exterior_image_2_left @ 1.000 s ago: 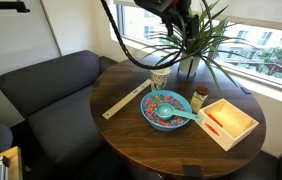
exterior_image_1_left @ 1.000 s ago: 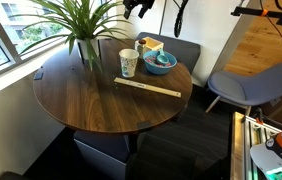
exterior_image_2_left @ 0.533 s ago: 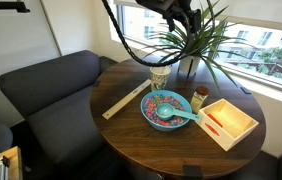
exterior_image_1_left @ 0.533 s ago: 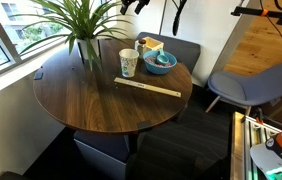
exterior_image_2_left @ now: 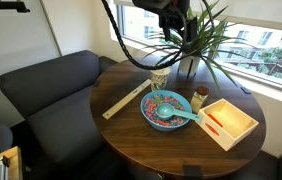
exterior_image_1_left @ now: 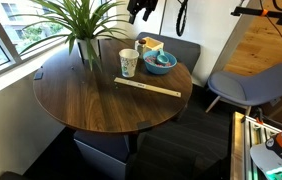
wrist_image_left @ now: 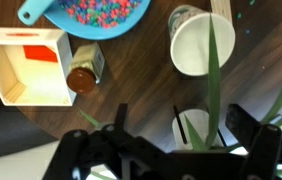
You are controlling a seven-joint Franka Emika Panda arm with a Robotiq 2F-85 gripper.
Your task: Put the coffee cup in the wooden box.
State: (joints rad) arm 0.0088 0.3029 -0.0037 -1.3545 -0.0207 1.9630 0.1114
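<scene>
The cream-white coffee cup (exterior_image_1_left: 128,63) stands upright on the round wooden table, next to the blue bowl (exterior_image_1_left: 161,62); it also shows in an exterior view (exterior_image_2_left: 160,77) and, from above, in the wrist view (wrist_image_left: 201,45). The light wooden box (exterior_image_2_left: 228,122) sits with a red object in it near the table edge, beyond the bowl from the cup; it also shows in an exterior view (exterior_image_1_left: 151,45) and the wrist view (wrist_image_left: 26,65). My gripper (exterior_image_1_left: 141,8) hangs high above the table by the plant, open and empty, and shows in an exterior view (exterior_image_2_left: 176,15) and the wrist view (wrist_image_left: 179,130).
A potted plant (exterior_image_1_left: 81,25) with long leaves stands behind the cup; its white pot (wrist_image_left: 196,130) lies under my gripper. A small jar (exterior_image_2_left: 199,100) stands between bowl and box. A long flat wooden strip (exterior_image_2_left: 126,99) lies by the cup. A grey sofa (exterior_image_2_left: 41,90) adjoins the table.
My gripper has shifted slightly, still high above the table. The cup, bowl and box have not moved.
</scene>
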